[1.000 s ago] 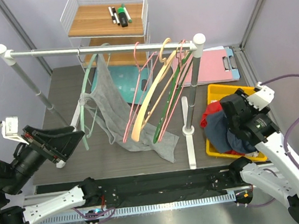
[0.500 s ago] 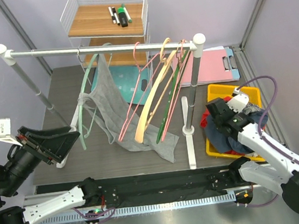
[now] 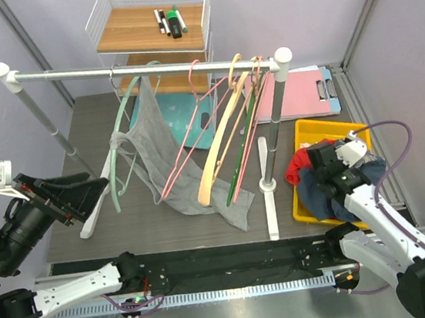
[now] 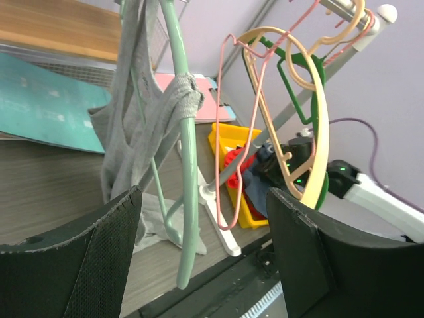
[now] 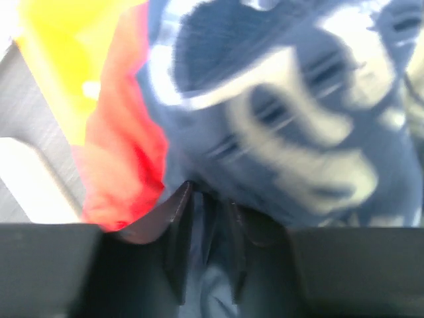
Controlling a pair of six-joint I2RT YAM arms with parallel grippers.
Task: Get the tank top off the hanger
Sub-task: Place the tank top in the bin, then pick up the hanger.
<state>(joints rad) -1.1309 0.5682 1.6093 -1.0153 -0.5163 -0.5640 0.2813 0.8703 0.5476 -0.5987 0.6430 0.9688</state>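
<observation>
I see pale lilac walls (image 3: 294,5) around a dark wood-grain table (image 3: 88,128), with a white wire shelf (image 3: 130,25) at the back.

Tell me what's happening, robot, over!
Left tool open, clear of tank top. Right tool partly open at blue cloth in yellow bin. Tank top on green hanger. Empty hangers crowd beside it.

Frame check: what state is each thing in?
tank top: hanging on the green hanger, strap bunched on it
green hanger: hooked on the rail
left tool: open, empty
right tool: partly open at the blue garment
yellow bin: holds clothes
</observation>
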